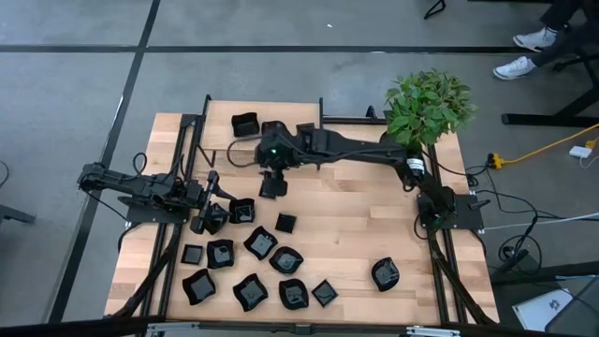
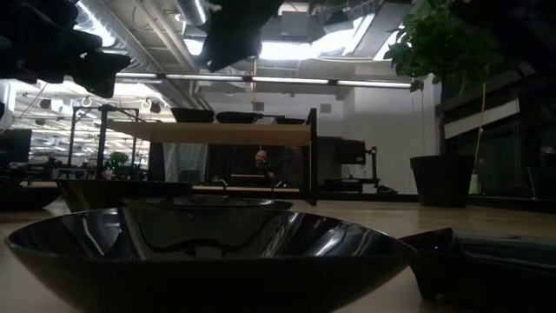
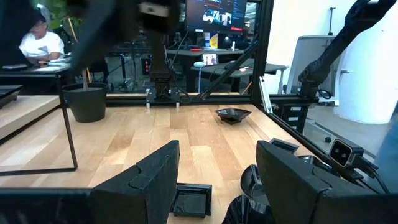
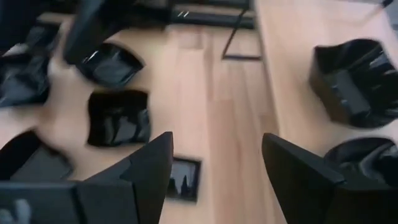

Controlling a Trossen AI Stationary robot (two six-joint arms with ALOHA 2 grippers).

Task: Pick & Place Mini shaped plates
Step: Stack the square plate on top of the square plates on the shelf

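Note:
Several mini shaped plates, glossy and black, lie flat on the wooden table, most of them clustered at its near left (image 1: 260, 243). A few rest near the far edge (image 1: 245, 123), and one sits alone at the near right (image 1: 385, 273). My right gripper (image 1: 271, 183) hangs above the table's far middle-left, open and slanting down. A small square plate shows between its fingers (image 4: 216, 140), with plates to either side (image 4: 118, 118) (image 4: 348, 81). My left gripper (image 1: 208, 217) waits at the left edge, open and level (image 3: 217, 149), with a square plate (image 3: 193, 199) just below it.
A leafy plant (image 1: 426, 108) in a dark pot (image 3: 87, 102) stands at the far right corner. A black metal frame (image 1: 262, 98) runs along the far and side edges. Bare wood lies at the middle right (image 1: 365, 215). A large dish (image 2: 208, 252) fills the low view.

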